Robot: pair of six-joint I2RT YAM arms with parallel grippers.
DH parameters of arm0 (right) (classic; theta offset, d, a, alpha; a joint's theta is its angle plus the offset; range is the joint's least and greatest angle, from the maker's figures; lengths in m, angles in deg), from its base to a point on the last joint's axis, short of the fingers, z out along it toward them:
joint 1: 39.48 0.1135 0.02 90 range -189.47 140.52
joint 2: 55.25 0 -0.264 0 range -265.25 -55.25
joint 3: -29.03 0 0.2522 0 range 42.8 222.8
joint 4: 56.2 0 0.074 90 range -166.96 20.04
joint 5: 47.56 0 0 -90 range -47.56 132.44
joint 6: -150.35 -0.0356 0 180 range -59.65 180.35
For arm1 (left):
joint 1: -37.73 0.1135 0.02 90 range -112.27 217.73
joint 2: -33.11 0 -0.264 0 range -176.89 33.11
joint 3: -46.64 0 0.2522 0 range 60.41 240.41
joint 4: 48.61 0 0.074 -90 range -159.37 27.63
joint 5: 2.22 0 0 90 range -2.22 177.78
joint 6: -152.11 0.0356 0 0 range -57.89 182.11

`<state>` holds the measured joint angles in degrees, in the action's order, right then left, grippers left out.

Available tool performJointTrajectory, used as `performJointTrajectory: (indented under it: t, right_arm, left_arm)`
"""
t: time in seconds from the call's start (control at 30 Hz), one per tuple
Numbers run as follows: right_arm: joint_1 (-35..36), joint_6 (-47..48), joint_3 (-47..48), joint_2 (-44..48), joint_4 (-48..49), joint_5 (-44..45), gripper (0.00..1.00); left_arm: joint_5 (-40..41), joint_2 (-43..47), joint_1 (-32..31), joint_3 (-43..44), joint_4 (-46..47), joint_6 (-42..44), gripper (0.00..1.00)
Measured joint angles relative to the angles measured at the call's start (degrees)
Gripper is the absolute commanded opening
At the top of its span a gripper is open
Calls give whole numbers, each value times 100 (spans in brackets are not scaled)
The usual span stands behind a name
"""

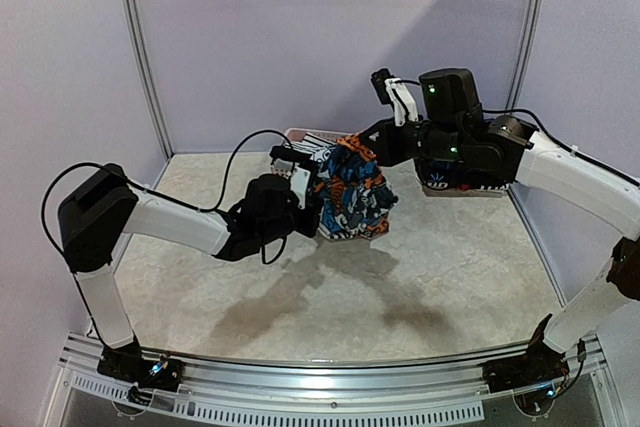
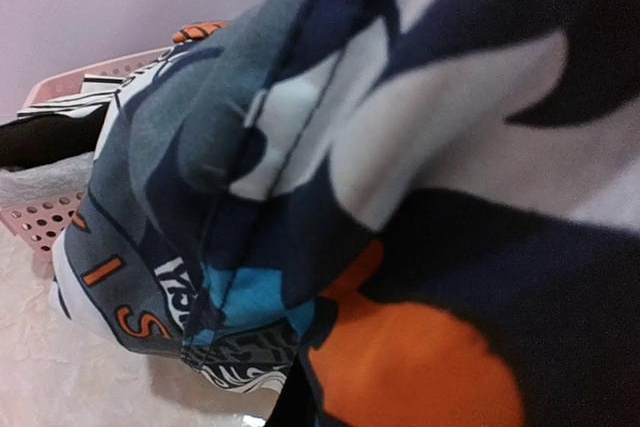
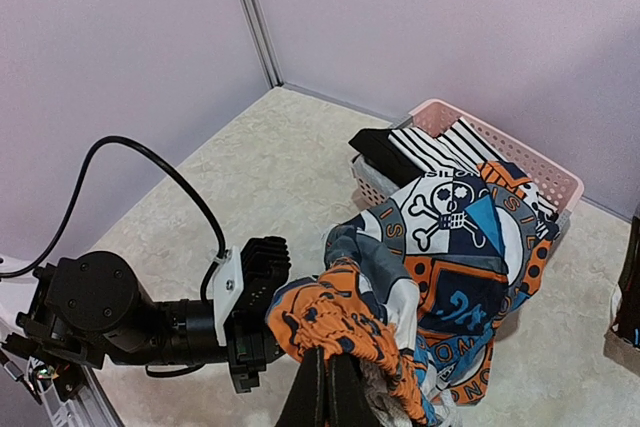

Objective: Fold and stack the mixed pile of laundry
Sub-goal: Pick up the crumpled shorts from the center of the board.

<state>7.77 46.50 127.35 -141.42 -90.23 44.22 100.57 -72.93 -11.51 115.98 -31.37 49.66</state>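
Cloth: the soft patterned garment (image 1: 352, 197), orange, blue, black and white with a skull print, hung crumpled in the air above the table (image 1: 470, 277).
Right gripper (image 3: 330, 375): fingers together on a bunched orange fold at the garment's top.
Left gripper (image 1: 314, 202): clamped on the garment's side, and cloth filled its wrist view.
Behind: a pale pink perforated plastic basket (image 3: 545, 169) held black-and-white striped pieces (image 3: 440, 147).
Surface: pale and mottled, with the garment's shadow on it.

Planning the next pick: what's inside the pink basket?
A black-and-white striped garment and a black piece show in the pink basket. The held-up patterned garment blocks the view of the rest.
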Motion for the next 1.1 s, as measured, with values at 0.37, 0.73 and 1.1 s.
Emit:
performJointTrajectory:
  t: [0.37,0.73,1.1]
  right_arm:
    - [0,66,-46,238,83,-348,0]
    - [57,57,247,90,79,-1270,0]
    - [782,37,695,-57,-223,-1414,0]
  left_arm:
    - [647,1491,0,-761,-494,372,0]
    - [1060,3517,-2,-1233,-1810,566,0]
    - [1204,5488,-59,-1296,-3534,479,0]
